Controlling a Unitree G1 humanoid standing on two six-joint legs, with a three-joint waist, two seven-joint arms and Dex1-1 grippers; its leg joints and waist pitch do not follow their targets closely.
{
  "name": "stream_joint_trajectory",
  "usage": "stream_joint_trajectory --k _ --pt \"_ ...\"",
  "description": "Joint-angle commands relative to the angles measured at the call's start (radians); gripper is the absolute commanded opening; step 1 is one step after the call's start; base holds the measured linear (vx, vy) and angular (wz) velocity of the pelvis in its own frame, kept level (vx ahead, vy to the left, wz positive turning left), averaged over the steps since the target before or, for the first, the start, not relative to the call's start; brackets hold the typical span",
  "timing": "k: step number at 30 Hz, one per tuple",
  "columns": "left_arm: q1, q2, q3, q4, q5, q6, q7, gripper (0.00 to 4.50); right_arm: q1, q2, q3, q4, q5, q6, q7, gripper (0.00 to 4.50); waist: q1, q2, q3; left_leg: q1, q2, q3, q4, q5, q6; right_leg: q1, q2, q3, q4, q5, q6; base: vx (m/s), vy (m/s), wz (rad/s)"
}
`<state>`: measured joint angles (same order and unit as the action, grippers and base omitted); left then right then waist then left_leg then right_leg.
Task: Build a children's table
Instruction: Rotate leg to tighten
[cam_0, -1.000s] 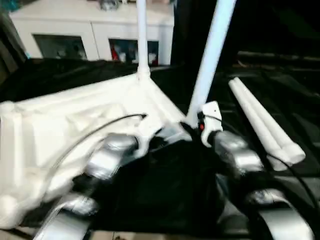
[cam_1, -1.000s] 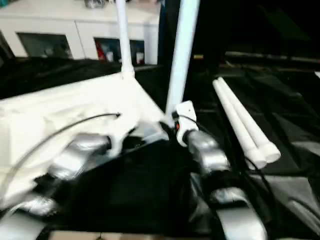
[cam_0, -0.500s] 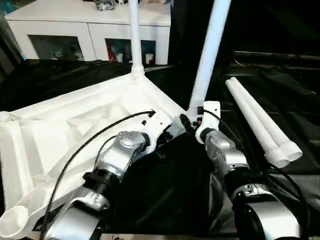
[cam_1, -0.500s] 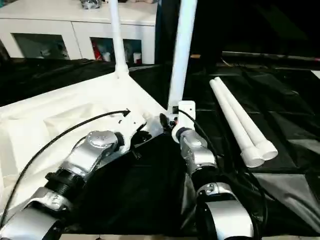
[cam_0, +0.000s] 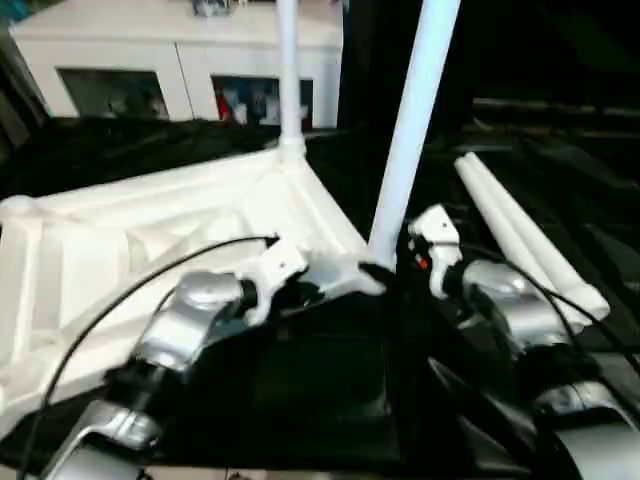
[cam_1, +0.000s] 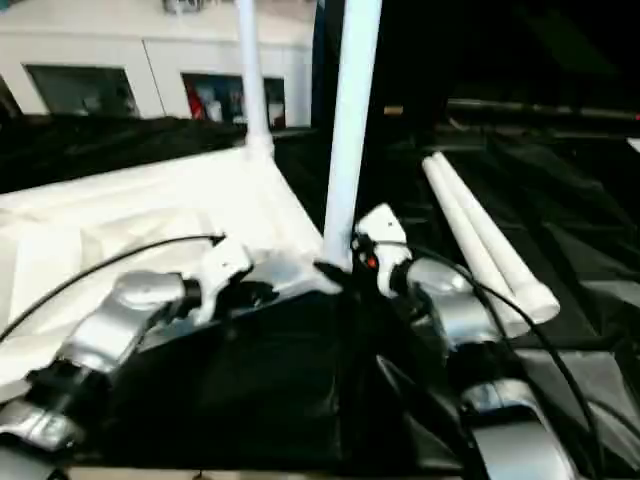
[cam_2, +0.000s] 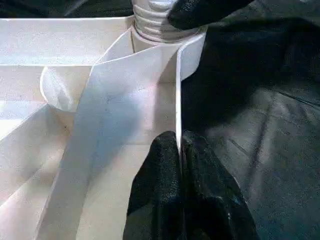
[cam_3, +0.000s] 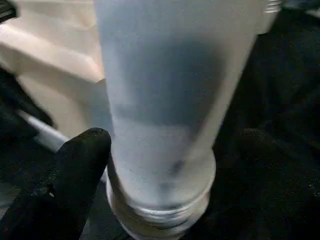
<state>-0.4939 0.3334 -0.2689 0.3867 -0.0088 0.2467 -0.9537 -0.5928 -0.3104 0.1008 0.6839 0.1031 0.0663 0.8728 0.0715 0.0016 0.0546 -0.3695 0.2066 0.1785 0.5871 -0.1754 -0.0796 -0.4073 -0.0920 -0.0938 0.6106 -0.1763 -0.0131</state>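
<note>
Left wrist view: left gripper (cam_2: 178, 150) pinched shut on the thin side wall of the tabletop (cam_0: 150, 240), one finger either side of the rim, just short of the near corner socket (cam_2: 167, 47). Tabletop lies underside up on black sheeting (cam_0: 330, 390).

Right wrist view: right gripper (cam_3: 165, 165) wrapped around the base of the near leg (cam_0: 410, 130), one finger (cam_3: 75, 170) on each flank, closed on it. Threaded end of the leg sits in the socket, collar ridges still showing above the socket lip, so likely not fully home.

Step in hand, as I judge it: seating or screwing the near leg into the socket. To do it well: keep the leg square to the socket, turn without levering sideways, left gripper bracing the wall so the tabletop does not spin or lift.

Beyond the socket: second leg (cam_0: 288, 75) upright in the far corner. Right of the socket, well apart: two spare legs (cam_0: 530, 245) lying side by side. Farthest: white cabinet (cam_0: 170, 60)
</note>
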Motion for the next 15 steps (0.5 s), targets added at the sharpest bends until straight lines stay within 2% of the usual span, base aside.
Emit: stream_joint_trajectory --k 1,4,5,8,15 --pt "0.001 -0.011 0.016 -0.043 -0.061 -0.045 -0.036 0.0 -0.003 -0.013 0.017 -0.021 0.005 0.01 0.031 4.43 0.001 -0.009 -0.068 0.008 0.023 -0.001 -0.062 -0.203 0.063 0.055 -0.052 0.05 -0.075 -0.233 -0.217 0.0 0.0 0.0" --pt "-0.001 -0.009 0.02 -0.039 -0.061 -0.046 -0.036 0.0 -0.006 -0.009 0.017 -0.011 0.002 0.009 0.028 4.43 0.003 -0.013 -0.067 0.008 0.023 -0.001 -0.063 -0.209 0.054 0.055 -0.053 0.05 -0.077 -0.267 -0.205 0.0 0.0 0.0" --pt "-0.003 -0.008 0.022 -0.037 -0.06 -0.046 -0.035 0.0 -0.009 -0.007 0.016 -0.005 0.0 0.008 0.026 4.43 0.004 -0.011 -0.067 0.009 0.023 -0.002 -0.063 -0.208 0.05 0.054 -0.053 0.051 -0.077 -0.271 -0.2 0.0 0.0 0.0" --pt "0.001 -0.003 0.025 -0.047 -0.066 -0.038 -0.046 0.0 -0.004 0.0 0.01 -0.014 0.006 0.029 0.045 4.05 0.006 -0.011 -0.069 0.007 0.023 -0.002 -0.063 -0.19 0.051 0.056 -0.052 0.051 -0.074 -0.247 -0.201 0.0 0.0 0.0" --pt "0.004 -0.001 0.025 -0.051 -0.067 -0.03 -0.055 0.0 0.005 0.003 0.014 -0.016 0.018 0.041 0.059 3.5 0.009 -0.01 -0.07 0.008 0.023 -0.001 -0.061 -0.176 0.057 0.056 -0.052 0.051 -0.07 -0.213 -0.214 0.0 0.0 0.0"
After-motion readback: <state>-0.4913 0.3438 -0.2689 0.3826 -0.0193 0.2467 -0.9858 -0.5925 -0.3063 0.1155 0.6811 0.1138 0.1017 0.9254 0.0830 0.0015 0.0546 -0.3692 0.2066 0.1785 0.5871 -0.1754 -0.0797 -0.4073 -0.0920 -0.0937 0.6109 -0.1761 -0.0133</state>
